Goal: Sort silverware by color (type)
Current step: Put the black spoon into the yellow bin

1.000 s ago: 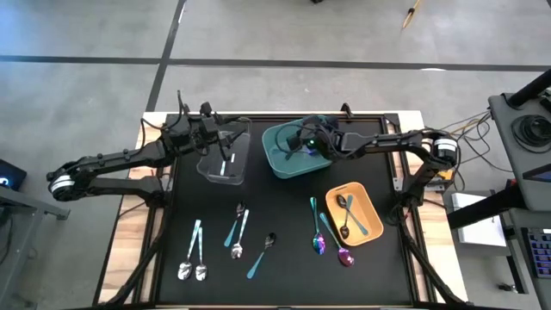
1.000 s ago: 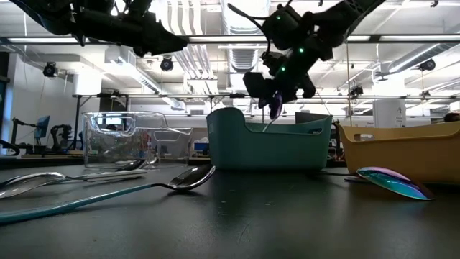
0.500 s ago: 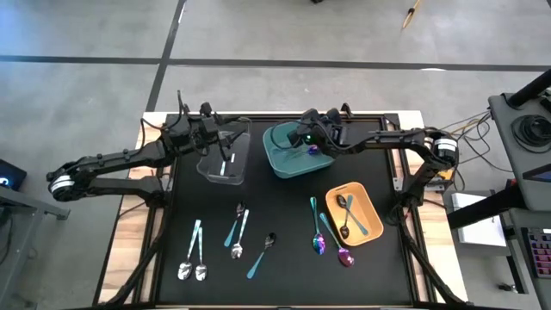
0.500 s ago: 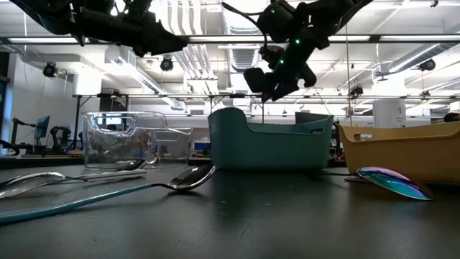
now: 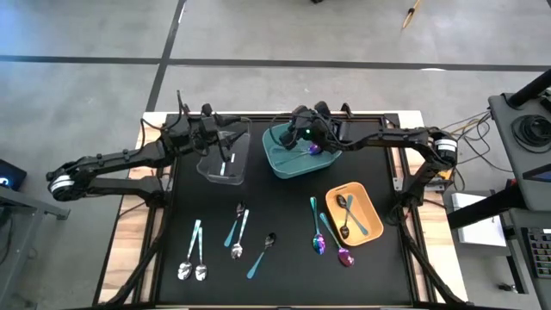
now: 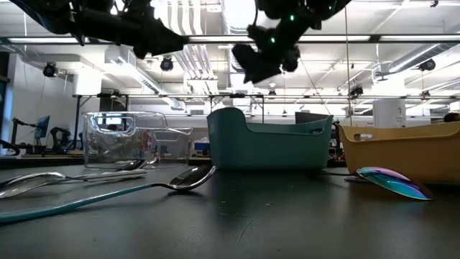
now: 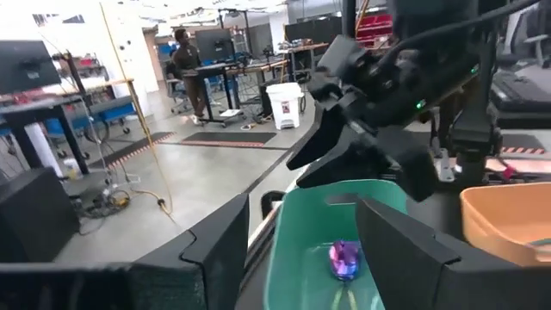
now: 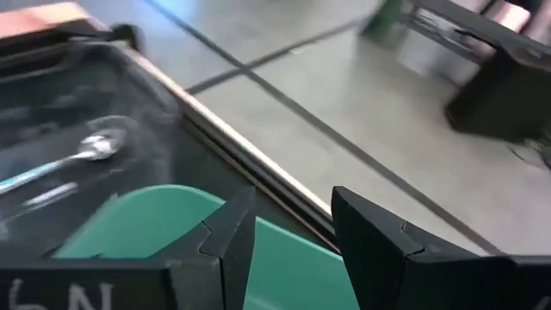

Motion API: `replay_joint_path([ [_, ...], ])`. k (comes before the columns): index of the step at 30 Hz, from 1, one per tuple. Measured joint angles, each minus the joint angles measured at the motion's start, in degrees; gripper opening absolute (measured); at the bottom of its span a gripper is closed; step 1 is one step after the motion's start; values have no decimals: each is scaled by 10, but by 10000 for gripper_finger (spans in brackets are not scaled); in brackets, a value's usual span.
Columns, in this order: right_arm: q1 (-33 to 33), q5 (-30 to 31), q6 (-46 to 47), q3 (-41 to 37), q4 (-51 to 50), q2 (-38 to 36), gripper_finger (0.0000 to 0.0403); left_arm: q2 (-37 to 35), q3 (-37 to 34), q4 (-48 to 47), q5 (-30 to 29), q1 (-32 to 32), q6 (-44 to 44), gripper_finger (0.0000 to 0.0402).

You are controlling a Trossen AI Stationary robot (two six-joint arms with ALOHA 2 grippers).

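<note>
Silverware lies spread along the near bench (image 5: 284, 275), with one purple spoon (image 5: 313, 149) inside the teal bin (image 5: 280, 159). Left gripper (image 5: 225, 142) hovers over the clear bin (image 5: 210, 168), fingers apart and empty. Right gripper (image 5: 295, 131) hangs above the teal bin, fingers open.

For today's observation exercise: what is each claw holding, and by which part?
Nothing. The right claw is open above the teal bin; the left claw is open too.

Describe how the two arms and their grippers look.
Both arms are dark, slim and jointed, with pale round caps at the outer joints and black cables along them. The right gripper carries a small green light. The left gripper has angular dark fingers.
</note>
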Motion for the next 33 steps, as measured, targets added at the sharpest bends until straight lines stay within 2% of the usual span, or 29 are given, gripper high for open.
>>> replay_joint_path([
  [6,48,-19,-59,14,0,-14,146,-11,4,-25,50,-47,-118,196],
  [9,76,-20,-89,17,-11,-21,146,-16,6,-45,70,-95,-181,196],
  [13,107,-20,-103,13,-18,-31,146,-19,10,-67,67,-171,-270,195],
  [17,136,-20,-126,13,-26,-37,146,-17,12,-96,16,-266,-334,192],
  [24,176,-28,-152,17,-56,-54,146,16,12,-154,-137,-430,-505,191],
  [27,181,-62,-152,16,-61,-58,146,41,12,-189,-154,-478,-570,191],
  [33,181,-108,-148,16,-68,-58,146,100,12,-231,-163,-524,-723,191],
])
